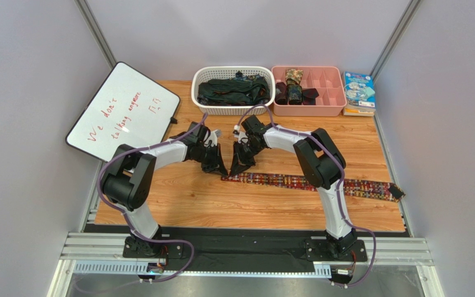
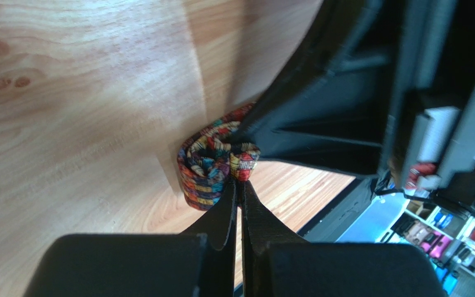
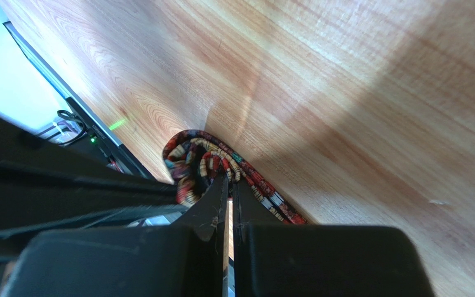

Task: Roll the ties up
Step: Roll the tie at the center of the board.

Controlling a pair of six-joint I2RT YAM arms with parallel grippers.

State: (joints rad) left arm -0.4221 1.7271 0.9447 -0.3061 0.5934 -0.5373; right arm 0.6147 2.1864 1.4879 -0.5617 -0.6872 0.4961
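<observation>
Patterned tie (image 1: pixel 320 184) lies flat on the table (image 1: pixel 178 198), running from centre to the right edge. Its left end is rolled into a small coil (image 2: pixel 204 168). Top view hides that coil behind both grippers; only the wrist cams show it. Left gripper (image 2: pixel 237 180): jaws together, tips pinching the coil's layers. Right gripper (image 3: pixel 227 179): jaws nearly touching with a thin slit between, tips nipped on the coil from the opposite side. Top view only: both grippers tip-down, just beside each other at the tie's left end. Far edge: white basket (image 1: pixel 232 70) of dark ties (image 1: pixel 230 91); pink tray (image 1: pixel 330 93) with a camouflage roll (image 1: pixel 293 77) and dark roll (image 1: pixel 294 94) in its left compartments; whiteboard (image 1: pixel 122 111) far left; books (image 1: pixel 359 91) far right.
</observation>
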